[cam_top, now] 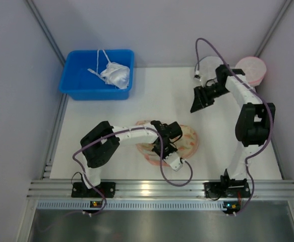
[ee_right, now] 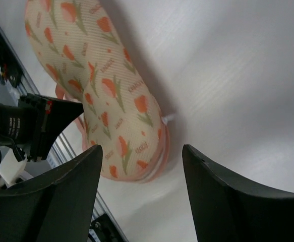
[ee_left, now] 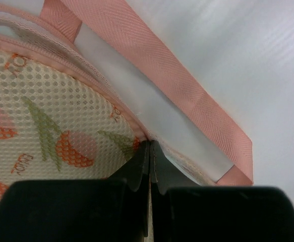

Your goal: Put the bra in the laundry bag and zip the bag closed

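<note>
The bra I am to pack shows nowhere; I judge it is inside the laundry bag [cam_top: 189,138]. The bag lies folded closed on the bench [cam_top: 111,111], mid-width toward my near edge, its long axis running left to right across me. My left pincer [ee_left: 150,151] is at the bag's pink rim beside the strap loop [ee_left: 187,85], tips together. Whether a zip pull is caught between them I cannot tell. My right pincer [ee_right: 140,151] hangs raised, fingers wide apart and empty, with the bag well off to its near left. The left arm is the nearer, and any zipping would follow that rim. I count one bag, one blue tub [cam_top: 76,85] holding one white string-strapped bra [cam_top: 115,74], and one round pink pouch [cam_top: 252,68].
</note>
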